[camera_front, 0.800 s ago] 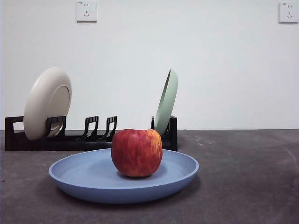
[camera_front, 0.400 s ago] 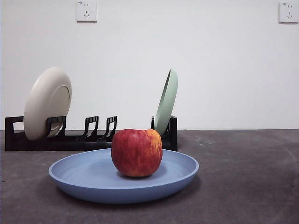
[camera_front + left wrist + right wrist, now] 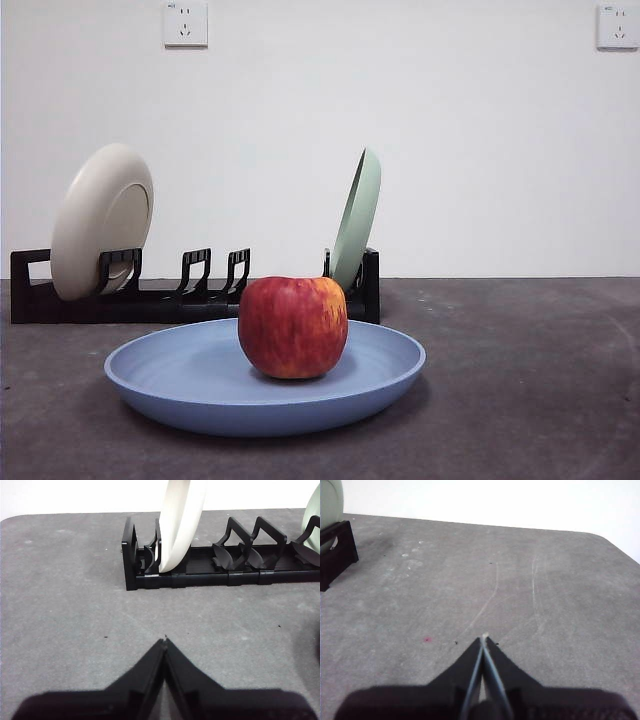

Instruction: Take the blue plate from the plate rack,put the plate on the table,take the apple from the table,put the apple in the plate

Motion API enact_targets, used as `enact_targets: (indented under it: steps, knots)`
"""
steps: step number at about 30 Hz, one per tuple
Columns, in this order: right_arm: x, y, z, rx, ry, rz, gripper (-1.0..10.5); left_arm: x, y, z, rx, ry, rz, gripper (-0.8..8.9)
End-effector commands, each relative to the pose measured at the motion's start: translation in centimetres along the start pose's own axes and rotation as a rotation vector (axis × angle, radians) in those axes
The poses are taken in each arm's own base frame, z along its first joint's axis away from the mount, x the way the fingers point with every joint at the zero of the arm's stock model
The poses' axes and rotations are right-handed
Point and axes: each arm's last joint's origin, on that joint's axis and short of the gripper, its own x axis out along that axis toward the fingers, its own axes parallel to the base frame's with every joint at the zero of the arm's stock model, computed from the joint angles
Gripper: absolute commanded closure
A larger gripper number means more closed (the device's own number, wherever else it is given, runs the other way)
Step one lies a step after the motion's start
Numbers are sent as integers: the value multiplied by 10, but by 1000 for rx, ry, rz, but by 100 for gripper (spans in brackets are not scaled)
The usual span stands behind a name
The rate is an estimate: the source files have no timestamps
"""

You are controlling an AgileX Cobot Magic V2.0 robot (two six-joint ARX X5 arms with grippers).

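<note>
Apple (image 3: pixel 293 327) sitting upright near the middle of the blue plate (image 3: pixel 180 385), stem dimple up, plate lying flat on the bench (image 3: pixel 530 380) in front of the rack (image 3: pixel 200 300). Judging task as done: plate off the rack, fruit inside the rim, so not rolling anywhere.

Beige plate (image 3: pixel 101 220) leaning in a slot at one end of the rack, green plate (image 3: pixel 357 217) leaning at the other end, middle slots showing bare; presumably where the blue one stood.

Left tool (image 3: pixel 164 642) hanging over bare bench, tips pressed together, pinching nothing, facing the rack's beige-plate end. Right tool (image 3: pixel 483 639) likewise pressed together, holding nothing, aiming toward the bench's rounded far corner. Both looking parked, well apart from the plate.

Neither arm showing in front view. Blue plate and apple not appearing in either wrist view. Beige plate cut off by the left wrist frame; green plate only a sliver there.
</note>
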Motion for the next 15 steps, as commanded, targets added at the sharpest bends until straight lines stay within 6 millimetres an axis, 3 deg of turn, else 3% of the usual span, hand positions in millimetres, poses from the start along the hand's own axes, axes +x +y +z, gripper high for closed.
enact_targets:
  steps: [1,15]
  knots:
    - [1,0,-3,-3,4,-1,945,1,0,-3,-10,5,4,817]
    - [1,0,-3,-3,4,-1,945,1,0,-3,-10,5,4,817]
